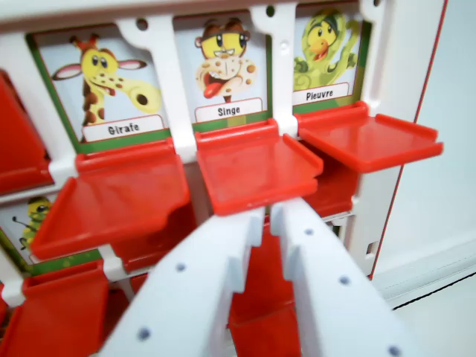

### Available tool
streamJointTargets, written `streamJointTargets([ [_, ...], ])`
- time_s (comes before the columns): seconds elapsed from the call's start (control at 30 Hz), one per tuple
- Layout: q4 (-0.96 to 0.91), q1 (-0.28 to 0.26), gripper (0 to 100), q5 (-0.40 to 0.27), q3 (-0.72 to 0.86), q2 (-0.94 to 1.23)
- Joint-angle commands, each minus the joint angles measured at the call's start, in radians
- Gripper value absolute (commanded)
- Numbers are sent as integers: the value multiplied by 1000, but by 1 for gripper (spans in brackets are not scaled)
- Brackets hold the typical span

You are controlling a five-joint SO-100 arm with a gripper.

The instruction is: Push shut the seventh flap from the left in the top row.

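A: Where is the flap to be shut?

B: The Singe flap (256, 167) is seen lowered flat beneath the Singe card (225, 71); the Girafe flap (119, 197) and Pieuvre flap (368, 137) are found either side.

A: And the gripper (269, 216)?

B: Its white fingers (320, 282) are held slightly apart, nothing clamped; the tips are placed just under the Singe flap's front edge.

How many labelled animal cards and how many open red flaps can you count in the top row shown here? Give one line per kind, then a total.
Labelled animal cards: 3, namely Girafe, Singe and Pieuvre.
Open red flaps below them: 3, at and.
Total: 6
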Motion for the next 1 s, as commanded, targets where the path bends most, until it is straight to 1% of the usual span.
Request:
streamJointTargets([
  [0.0, -28, 0, 0, -15, -140, 8],
  [0.47, -25, 2, 0, -5, -229, -67],
  [0.77, -14, -15, 0, 0, -311, -110],
  [0.97, -12, -25, 0, 2, -331, -126],
])
